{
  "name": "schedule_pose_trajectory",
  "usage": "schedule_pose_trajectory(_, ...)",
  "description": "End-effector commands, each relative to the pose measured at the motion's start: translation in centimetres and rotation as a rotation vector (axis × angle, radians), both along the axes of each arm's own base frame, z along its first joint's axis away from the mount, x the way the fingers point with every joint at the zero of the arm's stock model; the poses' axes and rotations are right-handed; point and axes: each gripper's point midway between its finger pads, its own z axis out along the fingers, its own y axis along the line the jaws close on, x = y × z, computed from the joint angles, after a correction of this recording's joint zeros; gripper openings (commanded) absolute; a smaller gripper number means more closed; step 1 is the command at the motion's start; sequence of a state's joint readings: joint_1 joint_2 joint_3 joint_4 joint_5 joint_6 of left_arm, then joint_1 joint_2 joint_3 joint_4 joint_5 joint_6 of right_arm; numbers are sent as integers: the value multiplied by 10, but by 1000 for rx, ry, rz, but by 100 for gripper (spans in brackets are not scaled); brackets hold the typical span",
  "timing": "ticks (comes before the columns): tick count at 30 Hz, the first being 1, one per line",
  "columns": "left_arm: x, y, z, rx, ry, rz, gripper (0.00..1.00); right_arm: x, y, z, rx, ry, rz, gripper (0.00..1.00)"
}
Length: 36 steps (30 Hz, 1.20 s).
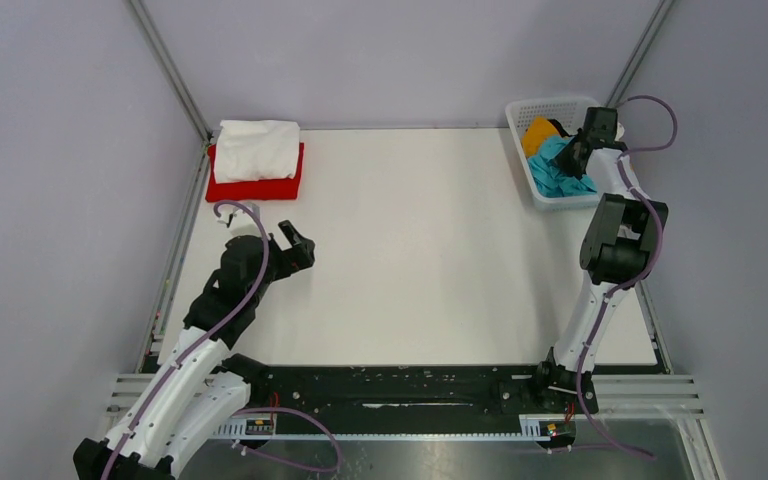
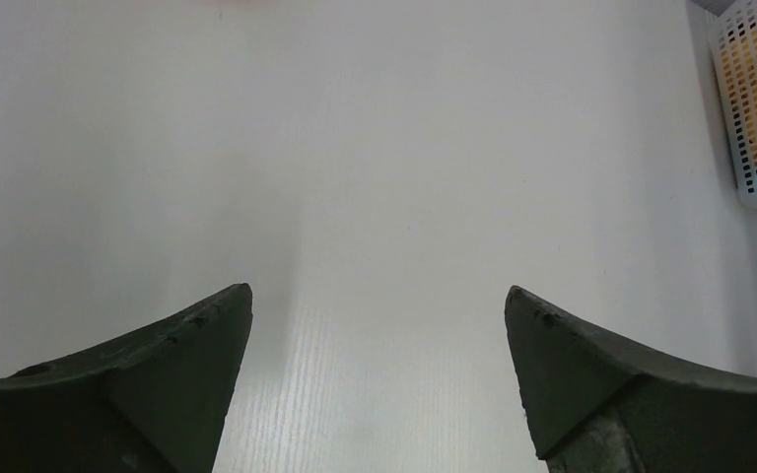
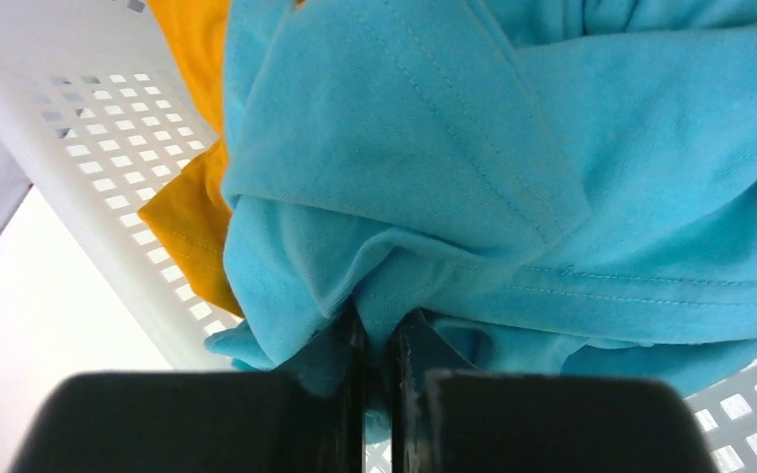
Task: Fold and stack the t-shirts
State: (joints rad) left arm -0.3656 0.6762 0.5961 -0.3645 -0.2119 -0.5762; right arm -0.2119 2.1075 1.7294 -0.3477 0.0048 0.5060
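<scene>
I see bright, even, diffuse light with faint shadows on the table (image 1: 410,250). In the left wrist view its white surface nearly washes out, and the left fingers (image 2: 158,384) look soft. The turquoise shirt (image 3: 513,148) is sharp, stitching crisp; the right fingers (image 3: 207,424) are dark, blurred.

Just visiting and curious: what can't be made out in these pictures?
Top view: the white t-shirt covers most of the red t-shirt, so its folds are hidden.
Top view: the right tool covers part of the turquoise t-shirt in the basket.
Right wrist view: turquoise cloth hides most of the mustard t-shirt; frame edges cut both off.
</scene>
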Motion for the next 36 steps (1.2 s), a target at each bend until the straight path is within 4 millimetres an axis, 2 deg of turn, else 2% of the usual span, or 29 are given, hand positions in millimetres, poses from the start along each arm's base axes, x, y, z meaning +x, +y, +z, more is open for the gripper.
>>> schedule_pose_trajectory(1, 7, 3, 28, -10, -76, 22, 99, 16, 3, 65, -29, -150, 33, 0)
schedule_pose_trajectory(4, 6, 3, 29, -16, -81, 22, 99, 11, 5, 105, -51, -221, 47, 0)
schedule_pose_trajectory(7, 4, 2, 31, -27, -88, 17, 99, -2, 9, 161, -82, -321, 67, 0)
schedule_pose_trajectory(10, 2, 0, 34, -43, -98, 10, 99, -23, 16, 227, -115, -445, 96, 0)
schedule_pose_trajectory(12, 1, -1, 36, -58, -106, 2, 99, -44, 29, 278, -123, -553, 136, 0)
schedule_pose_trajectory(14, -1, -2, 38, -73, -113, 1, 99, -63, 50, 318, -93, -655, 218, 0)
schedule_pose_trajectory(17, -3, -3, 40, -94, -113, 4, 99, -95, 94, 367, 3, -783, 374, 0)
schedule_pose_trajectory(20, -6, -5, 43, -119, -112, 0, 99, -133, 148, 403, 91, -868, 564, 0)
schedule_pose_trajectory(23, -10, -2, 46, -144, -100, 25, 99, -173, 203, 429, 136, -930, 742, 0)
schedule_pose_trajectory(27, -18, 8, 47, -176, -77, 94, 99, -230, 278, 455, 250, -994, 1002, 0)
schedule_pose_trajectory(29, -22, 13, 49, -196, -70, 130, 99, -251, 302, 458, 335, -991, 1110, 0)
schedule_pose_trajectory(31, -26, 15, 52, -212, -61, 148, 99, -265, 320, 449, 430, -958, 1189, 0)
schedule_pose_trajectory(33, -31, 18, 51, -228, -46, 167, 99, -264, 324, 425, 471, -919, 1180, 1)
schedule_pose_trajectory(35, -34, 20, 47, -227, -28, 178, 99, -247, 316, 375, 417, -836, 1072, 4)
schedule_pose_trajectory(36, -36, 21, 43, -224, -15, 185, 99, -234, 307, 337, 376, -755, 983, 7)
